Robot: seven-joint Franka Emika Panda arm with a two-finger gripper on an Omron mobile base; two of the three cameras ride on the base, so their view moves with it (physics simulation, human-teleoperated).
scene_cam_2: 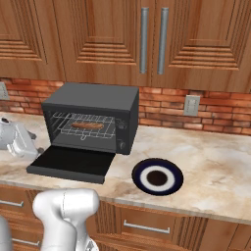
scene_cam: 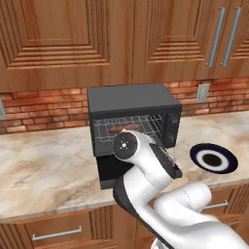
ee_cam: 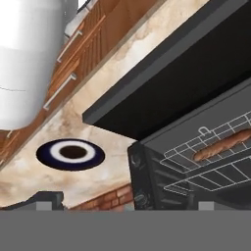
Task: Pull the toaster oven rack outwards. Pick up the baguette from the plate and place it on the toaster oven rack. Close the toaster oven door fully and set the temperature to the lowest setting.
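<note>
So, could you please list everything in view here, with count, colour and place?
toaster oven: one, matte dark grey-black, on the counter against the brick wall.
toaster oven door: one, black, folded down flat in front of the oven.
toaster oven rack: one, silver wire, inside the oven.
baguette: one, brown, lying on the rack.
plate: one, navy rim, white ring and dark centre, on the counter right of the oven, nothing on it.
counter: one, beige marble.
upper cabinets: brown wood with silver handles, above the oven.
drawers: brown wood, below the counter.
wall outlets: two, grey, on the brick wall.
end effector: one, white, in front of the oven; jaws hidden.
</note>
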